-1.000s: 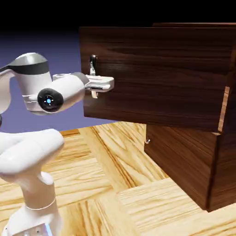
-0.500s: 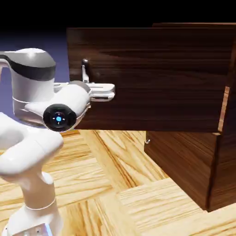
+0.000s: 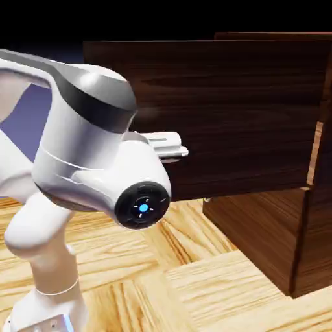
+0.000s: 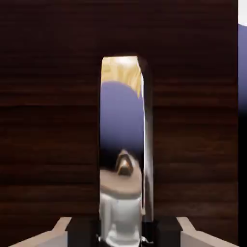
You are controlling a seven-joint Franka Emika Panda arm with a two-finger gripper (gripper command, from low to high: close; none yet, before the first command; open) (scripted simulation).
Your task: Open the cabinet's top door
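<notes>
Item: one large dark brown wood-grain cabinet [image 3: 318, 243], standing at the exterior view's right on a pale, parquet-patterned wooden surface [image 3: 214, 279].

Item: one top door, a broad dark walnut-grain panel [image 3: 253, 117], swinging wide from the cabinet and reaching toward the exterior view's left, a gap showing at its cabinet end. The lower dark wood panel [image 3: 259, 217] is lying closed beneath it.

Item: one curved silver metal handle [image 4: 121, 130], running lengthwise up the middle of the hand view and standing out from the door's dark grain. Its polished face is mirroring blue-violet, pale wood and whitish shapes (a rather handsome reflection, for a piece of hardware). In the exterior view the arm is hiding it.

Item: one two-finger gripper with dark pads and pale grey fingers [image 4: 126, 233], closing on the handle's near end, one finger on either side; the narrow opening is being filled by the metal.

Item: one white robot arm with grey-black bands [image 3: 81, 139], bending across the exterior view's left, its round black cap with a blue light [image 3: 142, 206] facing the camera and its pale hand [image 3: 165, 142] showing before the door.

Backdrop [image 3: 32, 117]: blue-violet, darkening to black above.
</notes>
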